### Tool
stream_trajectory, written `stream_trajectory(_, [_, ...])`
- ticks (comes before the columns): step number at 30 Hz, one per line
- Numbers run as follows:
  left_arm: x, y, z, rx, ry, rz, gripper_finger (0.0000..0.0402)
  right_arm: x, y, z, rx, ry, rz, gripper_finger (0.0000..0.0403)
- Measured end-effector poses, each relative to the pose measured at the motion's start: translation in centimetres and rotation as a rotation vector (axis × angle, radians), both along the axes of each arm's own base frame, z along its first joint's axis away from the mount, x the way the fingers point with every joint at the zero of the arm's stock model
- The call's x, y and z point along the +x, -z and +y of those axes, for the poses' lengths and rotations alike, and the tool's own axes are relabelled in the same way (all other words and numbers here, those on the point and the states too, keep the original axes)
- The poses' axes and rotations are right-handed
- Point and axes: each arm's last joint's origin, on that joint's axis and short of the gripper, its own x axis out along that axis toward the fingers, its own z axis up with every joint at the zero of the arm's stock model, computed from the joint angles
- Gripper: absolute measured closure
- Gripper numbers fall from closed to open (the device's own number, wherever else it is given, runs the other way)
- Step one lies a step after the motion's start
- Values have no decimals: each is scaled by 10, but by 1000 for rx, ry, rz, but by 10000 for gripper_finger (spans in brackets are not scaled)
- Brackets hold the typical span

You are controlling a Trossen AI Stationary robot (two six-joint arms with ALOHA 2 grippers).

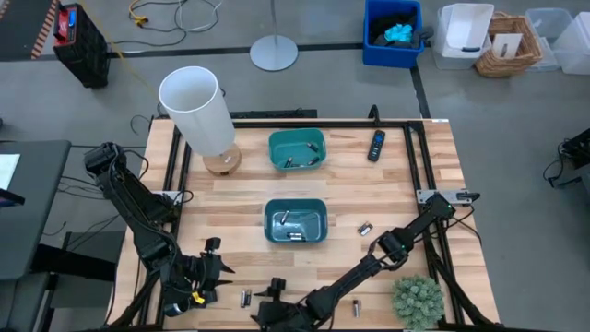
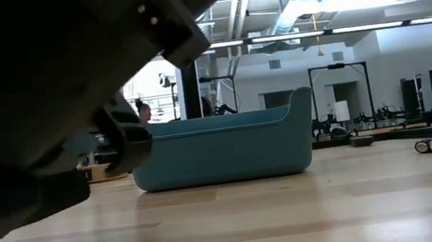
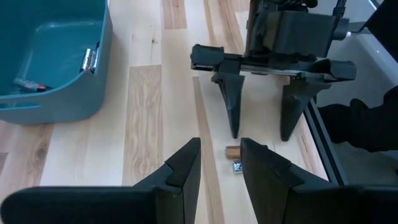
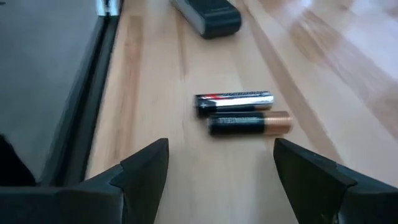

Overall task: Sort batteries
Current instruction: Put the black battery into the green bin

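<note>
Two batteries [image 4: 239,113] near the bench's front edge are framed by the released right gripper [image 4: 217,171]; descent and closing are judged next.

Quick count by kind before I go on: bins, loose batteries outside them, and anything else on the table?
Teal bins: 2
Loose batteries: 5, as two pairs and a single
Black remote: 1
White lamp: 1
Green plant: 1
Total: 10

No text can be read; the batteries [image 4: 239,112] carry printing (too blurred to make out).
</note>
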Motion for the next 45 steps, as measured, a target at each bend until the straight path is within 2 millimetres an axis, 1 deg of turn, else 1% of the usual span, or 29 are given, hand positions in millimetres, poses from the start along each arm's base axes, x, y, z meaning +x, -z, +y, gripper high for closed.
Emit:
stream_trajectory(6, [0,0,0,2,0,1,294,2,0,-5,4,37,-5,97])
stream_trajectory(15, [0,0,0,3,0,2,294,11,0,-18,10,69,-9,97])
stream_trajectory(45, [0,0,0,8,-1,-2,294,24,1,-37,64,36,16,97])
